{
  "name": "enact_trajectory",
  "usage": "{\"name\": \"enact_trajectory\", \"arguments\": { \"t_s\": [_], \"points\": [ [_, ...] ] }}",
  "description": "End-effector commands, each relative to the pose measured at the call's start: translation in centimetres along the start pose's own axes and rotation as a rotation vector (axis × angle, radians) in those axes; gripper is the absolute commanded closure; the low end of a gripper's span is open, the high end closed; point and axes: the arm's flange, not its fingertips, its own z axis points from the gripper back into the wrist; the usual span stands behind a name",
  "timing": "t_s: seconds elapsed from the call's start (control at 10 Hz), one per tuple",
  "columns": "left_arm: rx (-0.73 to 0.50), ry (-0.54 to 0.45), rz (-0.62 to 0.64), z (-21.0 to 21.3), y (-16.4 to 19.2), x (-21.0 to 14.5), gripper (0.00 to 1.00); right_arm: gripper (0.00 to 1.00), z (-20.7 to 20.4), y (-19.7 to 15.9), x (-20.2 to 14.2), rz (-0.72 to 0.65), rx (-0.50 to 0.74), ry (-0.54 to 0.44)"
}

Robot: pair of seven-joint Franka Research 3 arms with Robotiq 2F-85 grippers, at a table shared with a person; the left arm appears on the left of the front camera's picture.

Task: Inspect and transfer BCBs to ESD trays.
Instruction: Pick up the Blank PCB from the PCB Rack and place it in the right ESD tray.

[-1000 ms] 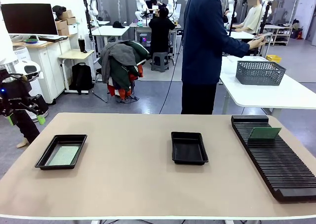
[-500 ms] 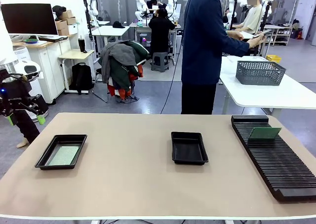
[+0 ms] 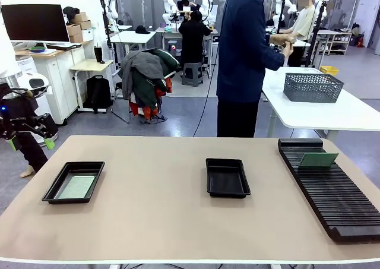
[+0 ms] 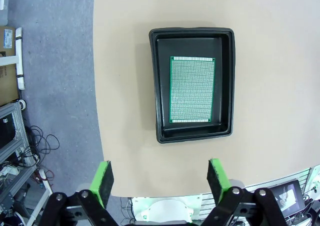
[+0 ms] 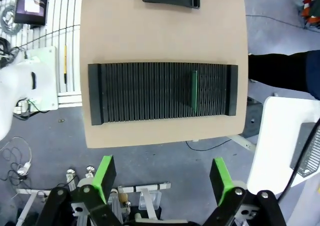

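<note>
At 9 o'clock the left gripper (image 4: 160,180), jaws spread, empty, overlooks the left ESD tray (image 3: 65,201) holding 1 BCB (image 3: 77,187). Centre tray (image 3: 224,160) bare. At 3 o'clock an upright BCB (image 3: 317,160) stands in the rack (image 3: 338,209); the right gripper (image 5: 162,178), also spread, likely must descend and pinch it.

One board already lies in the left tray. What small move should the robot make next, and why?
Probably lower the open right gripper toward the board standing in the rack. It is the one board in the rack, the gripper hangs high above it with nothing held, and the middle tray is empty, ready to take it.
</note>
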Motion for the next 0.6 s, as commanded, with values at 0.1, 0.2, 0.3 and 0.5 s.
{"name": "enact_trajectory", "arguments": {
  "t_s": [0.1, 0.2, 0.3, 0.5],
  "points": [
    [-0.009, -0.009, 0.0, -0.2, 0.0, 0.0, 0.0, 0.0, -6.5, -1.3, -0.2, 0.062, -0.02, 0.028],
    [-0.009, -0.009, 0.0, -0.2, 0.0, 0.0, 0.0, 0.0, -8.7, -2.0, -0.1, 0.082, -0.004, 0.027],
    [-0.009, -0.009, 0.0, -0.2, 0.0, 0.0, 0.0, 0.0, -11.0, -2.8, 0.1, 0.088, -0.01, 0.044],
    [-0.009, -0.009, 0.0, -0.2, 0.0, 0.0, 0.0, 0.0, -15.1, -4.2, 0.3, 0.146, -0.007, 0.055]
  ]
}}
